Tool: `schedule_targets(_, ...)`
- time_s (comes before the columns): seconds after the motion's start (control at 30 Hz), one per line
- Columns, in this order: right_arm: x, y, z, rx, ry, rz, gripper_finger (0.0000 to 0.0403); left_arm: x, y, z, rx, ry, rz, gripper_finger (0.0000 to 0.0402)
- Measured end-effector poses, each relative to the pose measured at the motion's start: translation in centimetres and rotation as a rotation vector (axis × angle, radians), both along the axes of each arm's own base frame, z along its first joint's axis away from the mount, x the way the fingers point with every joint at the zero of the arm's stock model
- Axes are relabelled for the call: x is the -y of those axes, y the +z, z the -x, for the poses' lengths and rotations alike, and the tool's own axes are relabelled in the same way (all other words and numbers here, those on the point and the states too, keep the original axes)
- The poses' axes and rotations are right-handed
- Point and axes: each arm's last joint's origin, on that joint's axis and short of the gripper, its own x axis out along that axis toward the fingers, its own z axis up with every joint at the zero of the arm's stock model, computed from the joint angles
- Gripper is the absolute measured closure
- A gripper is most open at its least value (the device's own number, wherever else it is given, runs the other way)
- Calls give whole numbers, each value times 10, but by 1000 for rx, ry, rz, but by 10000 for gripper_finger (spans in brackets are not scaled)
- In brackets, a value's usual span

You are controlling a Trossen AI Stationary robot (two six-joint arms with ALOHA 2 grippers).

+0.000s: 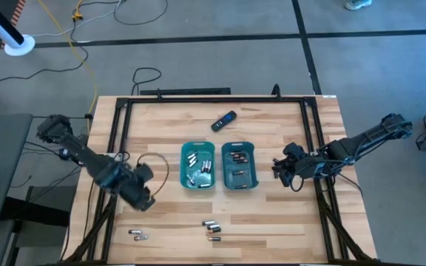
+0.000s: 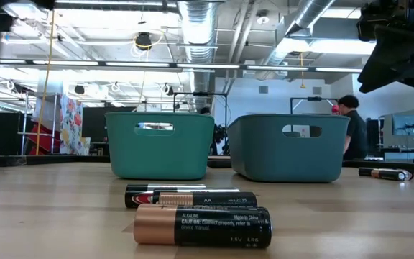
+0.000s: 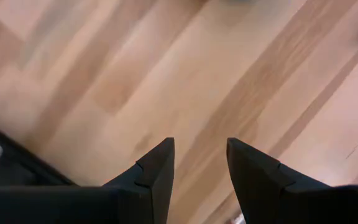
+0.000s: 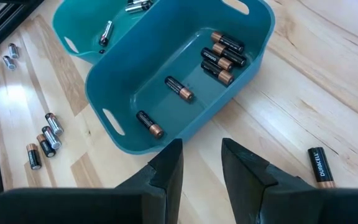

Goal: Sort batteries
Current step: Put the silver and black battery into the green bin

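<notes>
Batteries strewn loose near the table's six o'clock edge: a cluster (image 1: 212, 227) below the two trays, a silvery pair (image 1: 137, 235) off toward seven o'clock, and one dark cell with a coppery end (image 4: 319, 167) on the bare wood just beside the right gripper (image 4: 201, 155). Black remote (image 1: 224, 120) lying tilted at twelve o'clock from the trays, well apart from both arms. Dark frame rails (image 1: 117, 133) running along the wooden table (image 1: 272, 229) on either flank, with a looped cable (image 1: 156, 168) between the left arm and the trays. Nothing standing between either claw and the trays. Left teal tray (image 1: 197, 165) at table centre holding mostly silvery-grey cells; right teal tray (image 1: 239, 165) touching it or just beside it at three o'clock, holding dark cells with coppery ends, four bunched in one corner and two lying singly. Left gripper (image 3: 199, 163) hanging over bare wood at about nine o'clock from the trays, fingers parted, pinching nothing. Right gripper poised at three o'clock from the right tray, aimed at its near wall, fingers likewise spread with an empty gap. Seen level from the table top, a few dark cells lying crosswise in front of both trays, and a person (image 2: 352, 128) standing far behind.
</notes>
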Motion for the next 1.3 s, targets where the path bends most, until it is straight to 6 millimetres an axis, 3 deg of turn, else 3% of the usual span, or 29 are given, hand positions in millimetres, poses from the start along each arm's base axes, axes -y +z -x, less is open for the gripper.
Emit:
schedule_targets(0.17, 0, 0, 0, 0, 0, 0, 276, 30, -19, 8, -14, -35, 24, 261)
schedule_targets(0.43, 0, 0, 0, 0, 0, 0, 276, 80, -49, 28, -136, -387, -6, 261)
schedule_targets(0.6, 0, 0, 0, 1, -1, -1, 276, 105, -68, 41, -199, -452, -27, 261)
schedule_targets(0.8, 0, 0, 0, 1, -1, -1, 276, 133, -85, 47, -147, -523, 31, 261)
schedule_targets(1.0, 0, 0, 0, 5, -19, -19, 276, 144, -99, 51, -159, -549, 14, 261)
schedule_targets(1.3, 0, 0, 0, 13, -45, -46, 276, 136, -119, 56, -184, -554, -22, 261)
